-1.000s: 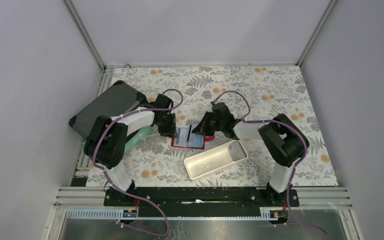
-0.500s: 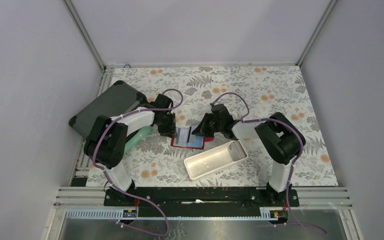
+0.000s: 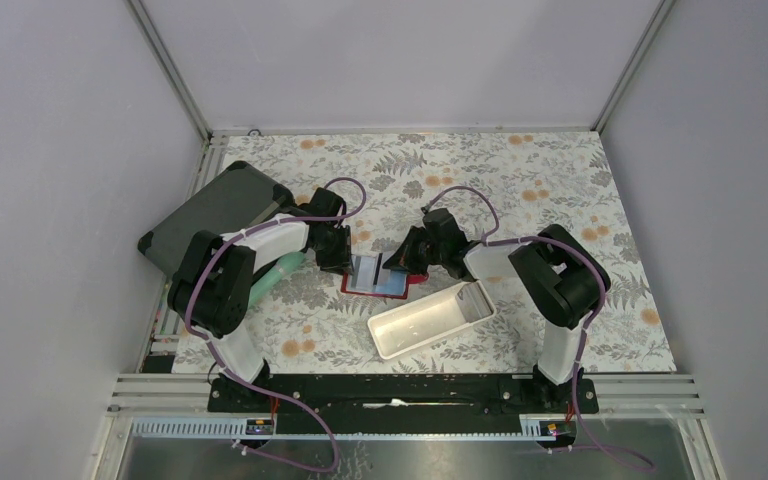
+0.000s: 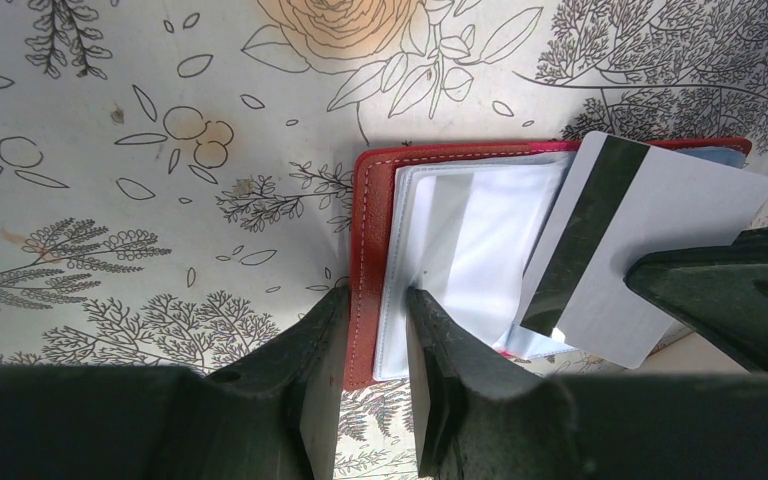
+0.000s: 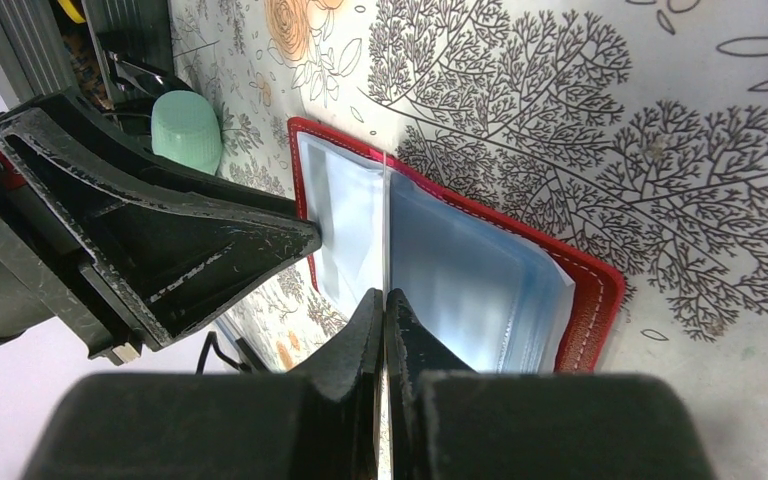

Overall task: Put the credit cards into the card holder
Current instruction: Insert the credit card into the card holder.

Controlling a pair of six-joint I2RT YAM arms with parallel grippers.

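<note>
The red card holder lies open on the flowered cloth, its clear sleeves facing up. My left gripper has its jaws partly apart. One fingertip sits outside the red edge and the other rests on a sleeve near the corner. My right gripper is shut on a credit card, a pale one with a black stripe. The card stands edge-on with its front edge at the sleeves in the middle of the holder. Another card shows in the left sleeve.
A long white tray lies just in front of the card holder, to its right. A dark grey case sits at the left edge behind my left arm. A long mint-green tube lies by the left arm.
My right arm has edged slightly left toward the card holder with the card in it. The left gripper has stayed put.
</note>
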